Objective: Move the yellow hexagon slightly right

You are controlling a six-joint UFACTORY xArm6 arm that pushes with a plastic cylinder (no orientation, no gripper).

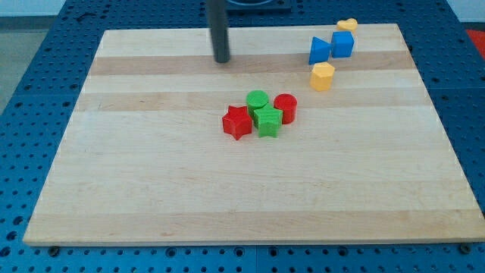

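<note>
The yellow hexagon (323, 76) sits on the wooden board (151, 182) at the view's upper right, just below the blue triangle (319, 51) and the blue cube (342, 44). A yellow heart-like block (347, 25) lies at the board's top edge above the cube. My tip (221, 60) touches the board near the top centre, well to the left of the yellow hexagon and apart from every block.
A cluster sits at the board's middle: red star (237, 122), green cylinder (258, 101), green star (267, 120) and red cylinder (285, 108). A blue perforated table surrounds the board.
</note>
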